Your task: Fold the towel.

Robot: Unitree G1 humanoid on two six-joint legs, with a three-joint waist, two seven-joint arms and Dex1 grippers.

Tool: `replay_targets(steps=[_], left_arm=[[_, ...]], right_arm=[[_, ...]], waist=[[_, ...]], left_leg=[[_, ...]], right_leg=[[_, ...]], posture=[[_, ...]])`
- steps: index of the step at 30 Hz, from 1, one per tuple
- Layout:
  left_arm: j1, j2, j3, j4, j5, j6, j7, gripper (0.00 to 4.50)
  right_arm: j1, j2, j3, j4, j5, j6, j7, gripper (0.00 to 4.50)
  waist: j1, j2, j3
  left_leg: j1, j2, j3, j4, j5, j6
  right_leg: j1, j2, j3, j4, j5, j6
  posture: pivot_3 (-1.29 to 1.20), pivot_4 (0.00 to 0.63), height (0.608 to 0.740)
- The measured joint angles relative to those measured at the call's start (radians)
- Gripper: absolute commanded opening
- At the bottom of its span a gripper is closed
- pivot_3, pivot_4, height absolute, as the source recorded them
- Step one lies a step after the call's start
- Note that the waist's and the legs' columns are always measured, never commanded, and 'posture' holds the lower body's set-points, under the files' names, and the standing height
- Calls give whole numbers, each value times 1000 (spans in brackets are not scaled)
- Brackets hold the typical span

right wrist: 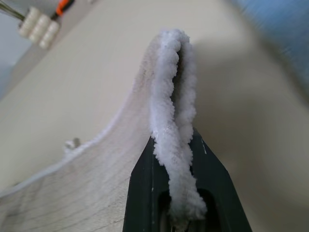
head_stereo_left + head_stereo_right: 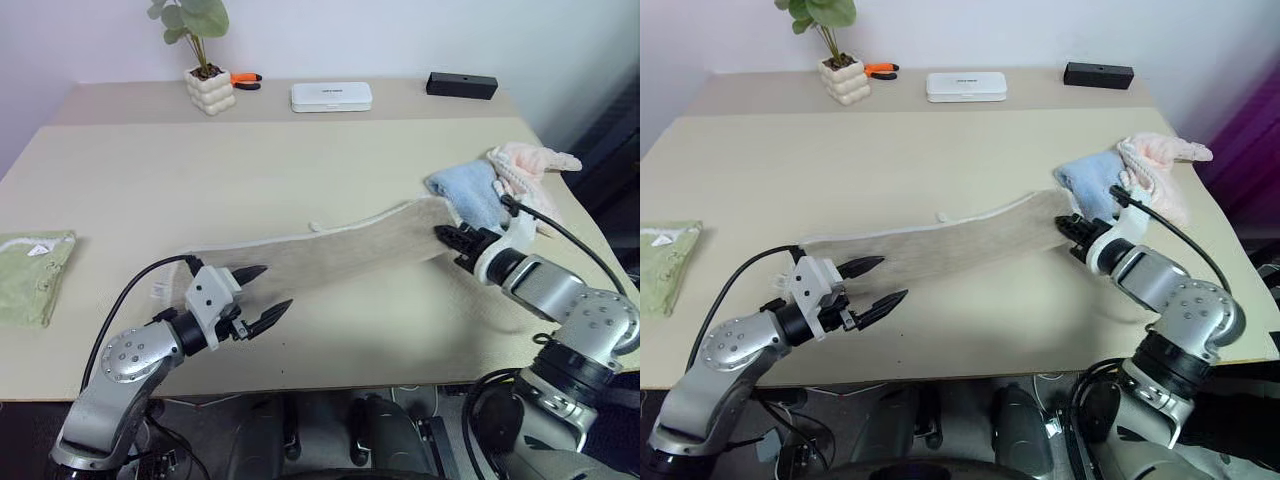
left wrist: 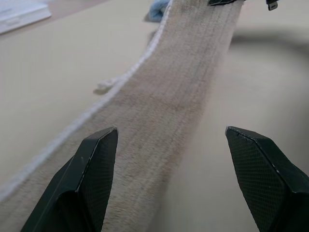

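A: Where's the towel (image 2: 330, 250)?

B: Stretched in a long strip across the near half of the table (image 2: 150, 160), left end low, right end raised. The left gripper (image 2: 262, 297) hovers at that left end, fingers spread wide, holding nothing.

A: And the right?

B: The right gripper (image 2: 455, 240) is clamped on the right end's corded edge.

A: How will it handle?

B: Likely soft, light and limp, sagging between holds. I'd pinch the left end's corded edge too.

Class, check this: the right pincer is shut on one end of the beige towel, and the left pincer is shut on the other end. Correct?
Not quite. The right pincer is shut on the towel, but the left pincer is open, its fingers apart over the towel's other end, as the left wrist view shows.
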Motion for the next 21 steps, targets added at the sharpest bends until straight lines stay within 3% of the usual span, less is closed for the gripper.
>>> replay_targets(steps=[2,4,6,13,19,21], left_arm=[[-5,0,-3,24,9,-10,-7,3637],[-15,-2,-8,39,12,-13,-10,3637],[-23,-3,-12,39,14,-19,-14,3637],[12,-13,-17,26,30,-26,6,3637],[43,-19,-17,-10,37,-24,38,3637],[49,-20,-17,-14,40,-23,44,3637]], right_arm=[[9,-137,139,-84,-3,-39,109,72],[-31,-190,259,-165,-2,-99,203,72],[-47,-189,358,-192,-5,-141,253,72],[-98,-147,800,-83,-242,-300,289,72],[-92,-121,893,-9,-366,-390,300,72],[-90,-121,904,-6,-384,-400,318,634]], waist=[[-2,4,2],[-8,2,1],[-7,0,0],[9,0,0],[5,0,0],[5,0,0]], left_leg=[[0,0,1,0,0,1],[1,2,0,0,0,0],[1,3,-1,0,0,0],[-1,0,0,0,2,-3],[-1,0,0,1,2,-3],[-1,0,0,1,2,-3]], right_leg=[[-1,0,1,0,0,0],[-1,2,1,0,0,0],[0,3,0,0,0,0],[0,0,0,0,0,0],[0,-1,0,-2,0,0],[0,0,-1,-1,0,0]], posture=[[0,150,731],[0,150,731],[0,150,731],[0,150,731],[0,150,731],[0,150,731]])
